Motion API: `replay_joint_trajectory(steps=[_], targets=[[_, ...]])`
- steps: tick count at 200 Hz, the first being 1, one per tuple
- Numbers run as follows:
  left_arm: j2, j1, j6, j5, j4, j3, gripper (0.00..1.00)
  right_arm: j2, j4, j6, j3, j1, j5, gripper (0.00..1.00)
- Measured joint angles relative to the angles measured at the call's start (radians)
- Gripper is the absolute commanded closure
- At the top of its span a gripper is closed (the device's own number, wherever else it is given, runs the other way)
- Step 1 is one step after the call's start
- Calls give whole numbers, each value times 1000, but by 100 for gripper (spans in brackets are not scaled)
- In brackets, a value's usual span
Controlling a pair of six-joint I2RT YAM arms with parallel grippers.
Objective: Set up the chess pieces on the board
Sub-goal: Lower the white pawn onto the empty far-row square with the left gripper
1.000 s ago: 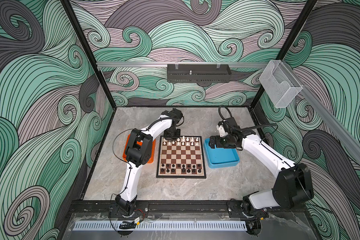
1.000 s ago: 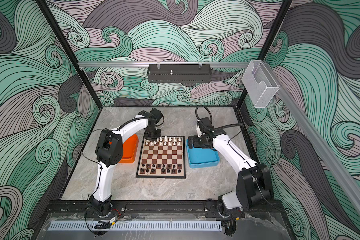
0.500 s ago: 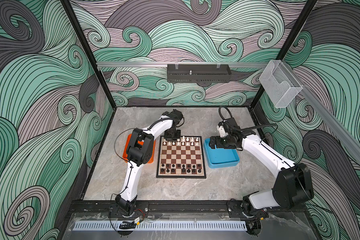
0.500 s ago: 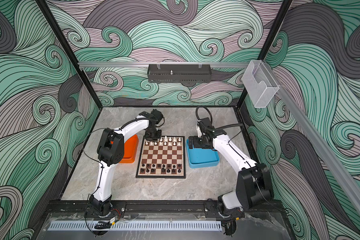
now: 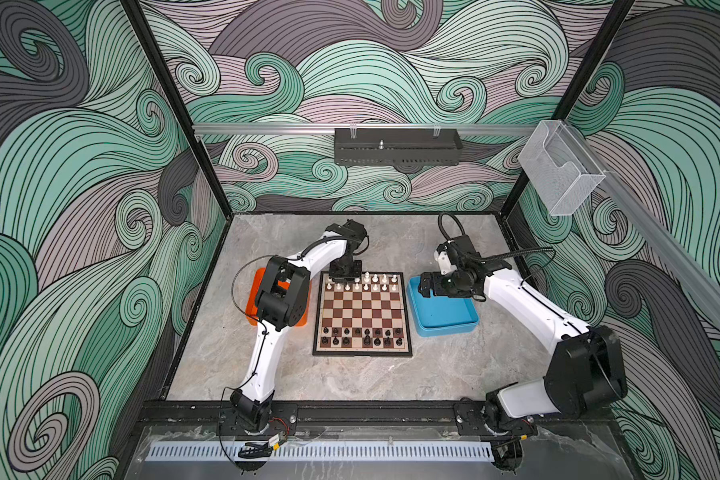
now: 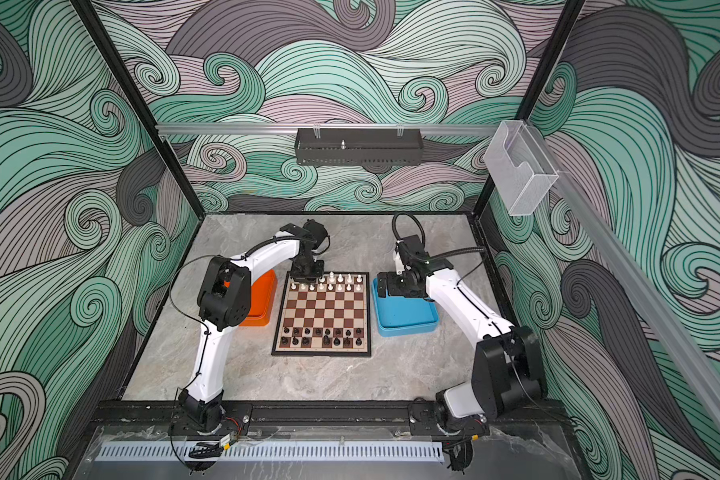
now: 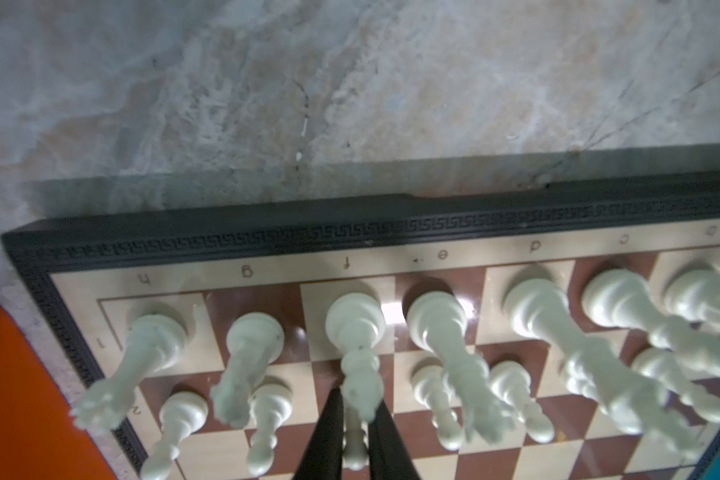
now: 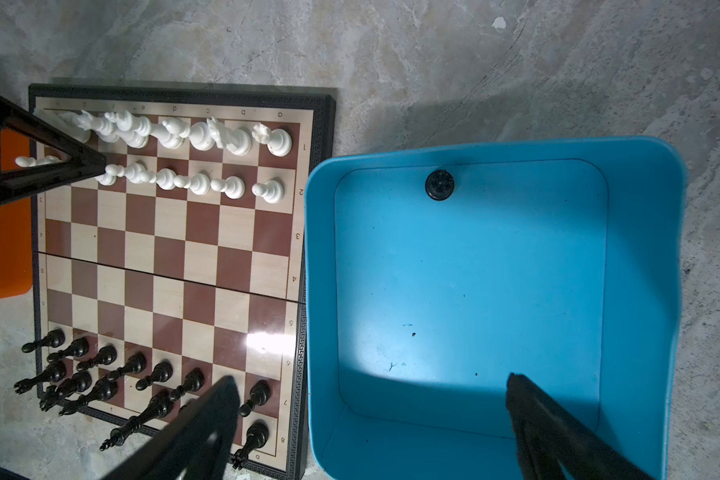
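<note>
My L tool [image 7: 356, 440] pinches a white pawn [image 7: 353, 448] on the board [image 5: 362, 307], prob. to stand it straight; R tool [image 8: 373, 380] hangs spread wide over the tray [image 8: 321, 257] w/ one black piece [image 8: 439, 184].

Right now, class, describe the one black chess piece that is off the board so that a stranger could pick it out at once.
Find the blue tray beside the chessboard. On its floor, near the wall at the end where the white pieces are, sits a single black piece. Every other black piece stands in the board's two rows; this one is alone and off the board.
</note>
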Motion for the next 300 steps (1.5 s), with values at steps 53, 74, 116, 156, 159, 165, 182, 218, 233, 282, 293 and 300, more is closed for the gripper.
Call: replay_joint_trajectory(steps=[53, 74, 116, 156, 159, 165, 182, 218, 233, 282, 293, 300], targets=[[3, 0, 0, 0, 0, 1, 84, 0, 0, 0, 0, 0, 0, 0], [3, 0, 0, 0, 0, 1, 85, 2, 0, 0, 0, 0, 0, 0], [3, 0, -1, -1, 0, 2, 87, 5, 0, 0, 0, -2, -1, 0], [3, 0, -1, -3, 0, 11, 87, 5, 0, 0, 0, -5, -1, 0], [3, 0, -1, -4, 0, 13, 87, 5, 0, 0, 0, -5, -2, 0], [3, 0, -1, -4, 0, 16, 87, 5, 0, 0, 0, -5, -2, 0], [3, 0, -1, -5, 1, 19, 86, 5, 0, 0, 0, -6, -2, 0], [3, 0, -1, -8, 1, 19, 85, 5, 0, 0, 0, -6, -2, 0], [3, 0, -1, -8, 1, 19, 84, 5, 0, 0, 0, -6, -2, 0], [3, 0, -1, -8, 1, 19, 82, 5, 0, 0, 0, -6, -3, 0], [3, 0, -1, -8, 1, 19, 81, 6, 0, 0, 0, -6, -3, 0], [3, 0, -2, -8, 1, 19, 80, 5, 0, 0, 0, -6, -3, 0]])
